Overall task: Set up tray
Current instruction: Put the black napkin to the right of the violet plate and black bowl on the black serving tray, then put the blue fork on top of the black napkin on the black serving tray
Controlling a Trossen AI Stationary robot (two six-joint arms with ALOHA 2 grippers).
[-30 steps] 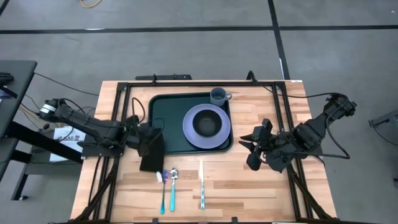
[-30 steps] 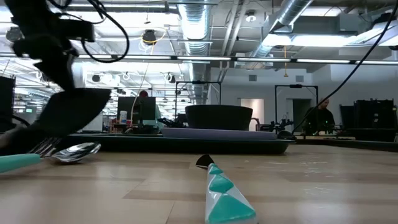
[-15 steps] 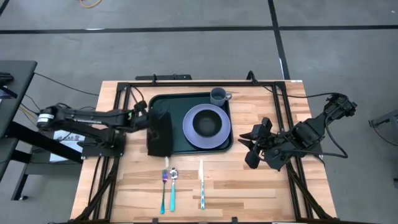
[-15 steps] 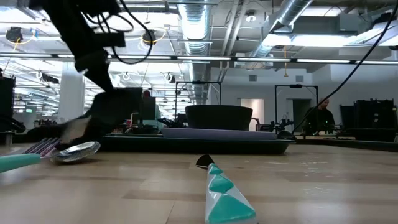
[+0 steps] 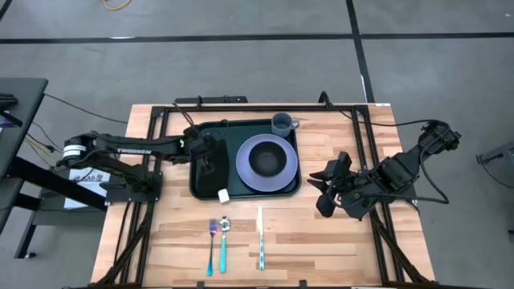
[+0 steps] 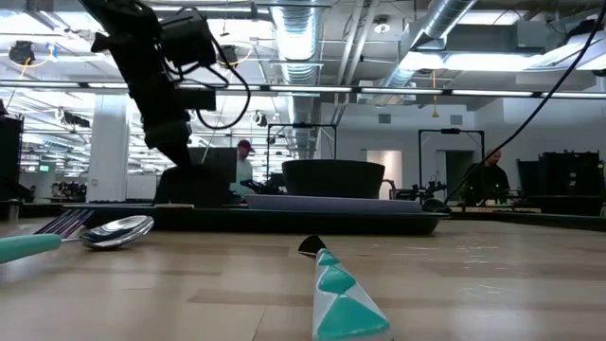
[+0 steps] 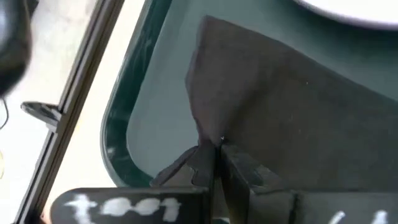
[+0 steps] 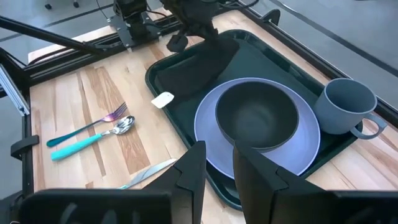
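The dark green tray [image 5: 233, 132] lies at the table's far middle. It carries a lavender plate [image 5: 281, 178] with a dark bowl [image 5: 265, 160], and a grey cup [image 5: 282, 124] in its far right corner. A black napkin [image 5: 210, 177] with a white tag [image 5: 224, 194] lies on the tray's left part, left of the plate. My left gripper [image 5: 206, 152] is above the napkin's far end, shut on it. My right gripper [image 5: 325, 193] hovers open over the table, right of the tray. My left gripper pinches a raised fold of the napkin [image 7: 211, 134] between its two fingers, coming from above and slanting from the table's left. The cloth peaks up at the fingers. The rest of the napkin [image 7: 286, 106] lies spread on the tray floor [image 7: 161, 118] beside the plate.
A fork [image 5: 211, 245], a teal-handled spoon [image 5: 224, 241] and a knife [image 5: 260, 237] lie on the wood near the table's near edge, below the tray. Black frame rails run along the table's left, right and far sides. People stand in the room beyond the table.
My left gripper has moved from the table's left, near the fork, toward the far right and over the tray, carrying the napkin. The napkin has left the wood and the cutlery end and now lies on the tray's left part. The right arm has kept still.
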